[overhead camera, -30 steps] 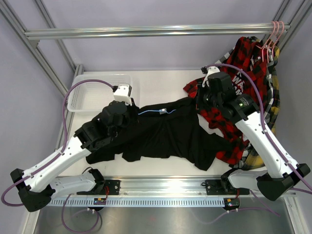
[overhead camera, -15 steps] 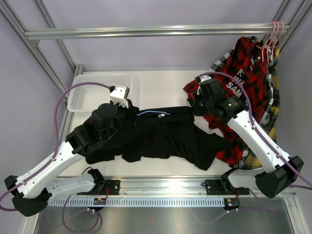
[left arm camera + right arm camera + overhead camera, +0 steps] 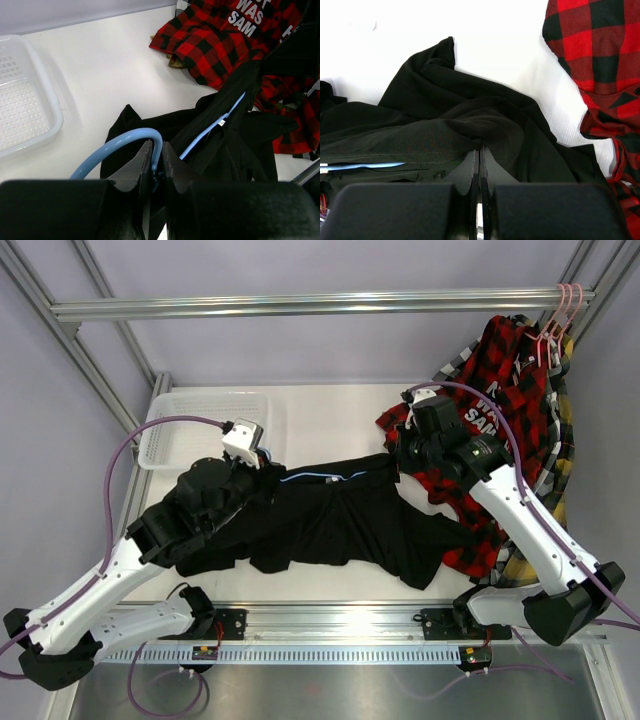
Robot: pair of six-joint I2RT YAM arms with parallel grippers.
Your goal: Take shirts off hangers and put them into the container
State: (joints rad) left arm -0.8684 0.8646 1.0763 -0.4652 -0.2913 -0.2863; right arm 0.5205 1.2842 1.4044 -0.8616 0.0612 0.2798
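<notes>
The left hand (image 3: 156, 150) has been raised slightly, clamped on the hook of the light blue hanger (image 3: 125, 141), while the black shirt (image 3: 330, 525), stretched across the desk (image 3: 330, 420) right of the container (image 3: 180, 430), is pinched by the clenched right hand (image 3: 479, 155).

The left arm (image 3: 110, 570) and right arm (image 3: 530, 530) share one build: long white shell links joined by bulky black joint housings, each rising from a black base block (image 3: 55, 660). A small white camera box (image 3: 243, 439) sits at each wrist. A thin purple cable (image 3: 150, 425) loops along each arm. The left gripper (image 3: 155, 147) and right gripper (image 3: 480, 150) have matte black, wedge-shaped fingers (image 3: 132, 170).
</notes>
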